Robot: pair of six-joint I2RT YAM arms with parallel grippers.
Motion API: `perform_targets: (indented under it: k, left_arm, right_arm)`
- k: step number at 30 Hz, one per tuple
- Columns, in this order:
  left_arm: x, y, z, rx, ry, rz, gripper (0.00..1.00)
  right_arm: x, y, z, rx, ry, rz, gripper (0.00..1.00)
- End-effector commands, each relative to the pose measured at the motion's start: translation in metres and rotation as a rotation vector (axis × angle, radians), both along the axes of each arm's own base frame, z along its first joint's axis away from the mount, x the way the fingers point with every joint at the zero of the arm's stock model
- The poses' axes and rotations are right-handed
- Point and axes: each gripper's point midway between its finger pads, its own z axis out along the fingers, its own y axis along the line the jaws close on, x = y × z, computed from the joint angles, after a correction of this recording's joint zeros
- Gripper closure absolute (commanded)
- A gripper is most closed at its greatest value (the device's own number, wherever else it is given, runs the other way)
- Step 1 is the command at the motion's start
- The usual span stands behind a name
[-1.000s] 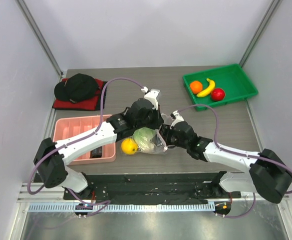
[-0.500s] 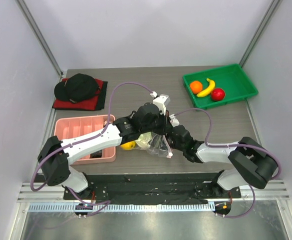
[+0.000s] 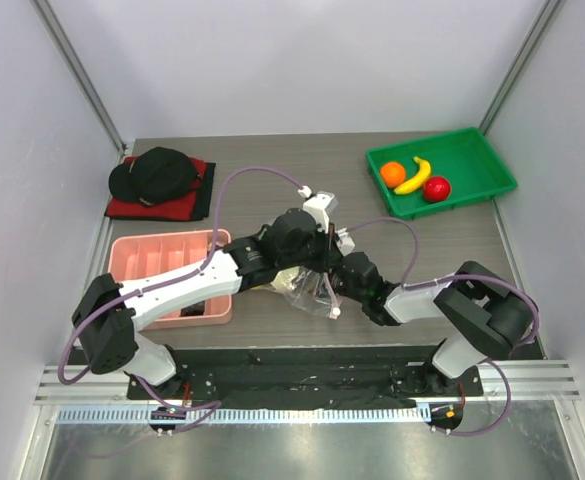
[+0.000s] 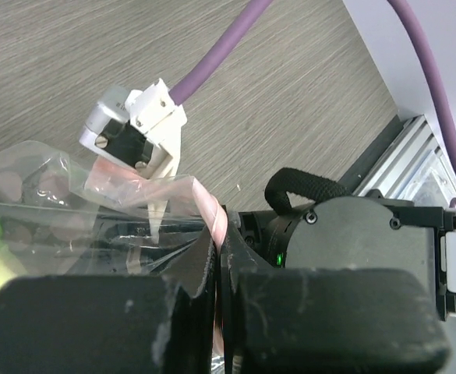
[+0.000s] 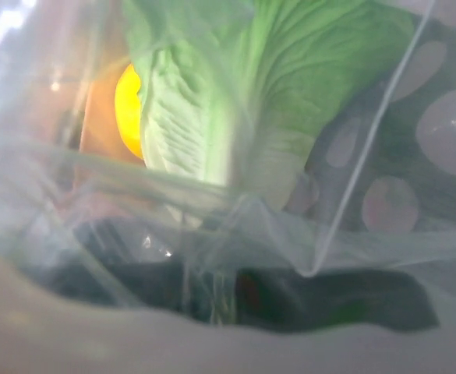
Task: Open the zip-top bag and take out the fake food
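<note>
The zip-top bag (image 3: 308, 297) hangs crumpled between the two arms at the table's near middle. My left gripper (image 4: 218, 234) is shut on the bag's pink zip strip (image 4: 212, 212); from above, the left gripper (image 3: 310, 262) stands over the bag. My right gripper (image 3: 331, 286) meets the bag from the right. In the right wrist view the right gripper (image 5: 228, 300) looks shut on bunched clear plastic. Through the plastic I see the green cabbage (image 5: 235, 86) and the yellow lemon (image 5: 129, 101). The orange (image 3: 393, 173), banana (image 3: 413, 176) and red fruit (image 3: 436, 188) lie in the green tray (image 3: 472, 140).
A pink compartment tray (image 3: 152, 252) sits at the near left, partly under the left arm. A black cap (image 3: 157, 172) rests on a red cloth (image 3: 132, 208) at the far left. The right arm's purple cable (image 4: 212, 66) arcs over that arm.
My right gripper has moved left into the bag and gone from open to shut. The left arm shifted right with the bag, and the lemon seen beside it is now mostly covered.
</note>
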Motion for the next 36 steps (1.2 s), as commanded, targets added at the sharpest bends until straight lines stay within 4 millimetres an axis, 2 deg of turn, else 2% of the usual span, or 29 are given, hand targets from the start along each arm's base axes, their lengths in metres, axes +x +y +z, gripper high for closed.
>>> perform_targets:
  k: [1,2,3,4,5,6,8,9,10,15,16,18,21,24,25,27,28,30,31,33,34,36]
  left_arm:
    - [-0.002,0.010,0.029,-0.031,-0.087,0.004,1.00]
    - [-0.003,0.018,0.019,0.009,-0.093,0.009,1.00]
    - [-0.002,0.023,0.014,0.032,-0.098,0.014,1.00]
    - [-0.002,0.028,0.015,0.045,-0.111,0.020,1.00]
    - [-0.001,0.035,0.006,0.082,-0.113,0.033,1.00]
    - [-0.001,0.038,0.006,0.094,-0.128,0.030,1.00]
    - [-0.001,0.042,0.005,0.104,-0.145,0.032,1.00]
    - [0.000,0.044,0.005,0.104,-0.152,0.034,1.00]
    - [0.001,0.045,0.008,0.102,-0.162,0.038,1.00]
    - [0.005,0.048,0.007,0.118,-0.184,0.047,1.00]
    - [0.007,0.050,0.005,0.122,-0.182,0.057,1.00]
    - [0.008,0.049,0.001,0.119,-0.173,0.065,1.00]
    - [0.012,0.046,-0.003,0.100,-0.147,0.087,1.00]
    - [0.007,0.034,0.000,0.054,-0.122,0.047,1.00]
    - [0.004,0.027,0.004,0.020,-0.116,0.019,1.00]
    - [-0.002,0.018,0.004,-0.021,-0.085,-0.004,1.00]
    - [-0.009,0.010,0.008,-0.060,-0.063,-0.042,1.00]
    - [-0.017,-0.003,0.016,-0.124,-0.054,-0.064,1.00]
    - [-0.018,-0.008,0.013,-0.121,-0.049,-0.069,1.00]
    - [-0.026,-0.016,0.012,-0.107,-0.057,-0.083,1.00]
    - [-0.027,-0.017,0.008,-0.097,-0.056,-0.081,1.00]
    - [-0.030,-0.015,0.000,-0.078,-0.051,-0.074,1.00]
  right_arm:
    - [0.008,0.002,0.033,0.028,-0.085,-0.016,0.99]
    - [0.006,-0.001,0.037,0.021,-0.089,-0.018,0.99]
    - [0.004,-0.005,0.052,0.032,-0.108,-0.028,0.99]
    - [-0.002,-0.014,0.042,-0.026,-0.067,-0.032,0.99]
    - [-0.003,-0.017,0.047,-0.044,-0.071,-0.036,0.99]
    - [-0.005,-0.022,0.062,-0.034,-0.091,-0.041,0.98]
    - [-0.014,-0.032,0.060,-0.091,-0.046,-0.035,0.99]
    - [-0.018,-0.036,0.070,-0.089,-0.053,-0.034,0.99]
    - [-0.026,-0.043,0.062,-0.141,-0.007,-0.023,0.99]
    - [-0.041,-0.065,0.087,-0.151,-0.002,-0.048,0.99]
    - [-0.045,-0.070,0.098,-0.135,-0.021,-0.053,0.98]
    - [-0.043,-0.076,0.102,-0.136,-0.038,-0.081,0.98]
    - [-0.044,-0.079,0.096,-0.155,-0.035,-0.082,0.99]
    - [-0.041,-0.076,0.104,-0.145,-0.040,-0.086,0.99]
    - [-0.033,-0.077,0.115,-0.138,-0.060,-0.121,0.99]
    - [-0.026,-0.077,0.115,-0.169,-0.054,-0.147,0.99]
    - [-0.018,-0.076,0.127,-0.160,-0.069,-0.173,0.99]
    - [-0.009,-0.069,0.127,-0.175,-0.047,-0.194,0.98]
    - [-0.003,-0.065,0.141,-0.153,-0.058,-0.206,0.99]
    - [0.007,-0.060,0.148,-0.143,-0.044,-0.237,0.99]
    - [0.012,-0.056,0.163,-0.119,-0.061,-0.247,0.99]
    - [0.014,-0.056,0.170,-0.130,-0.057,-0.248,0.99]
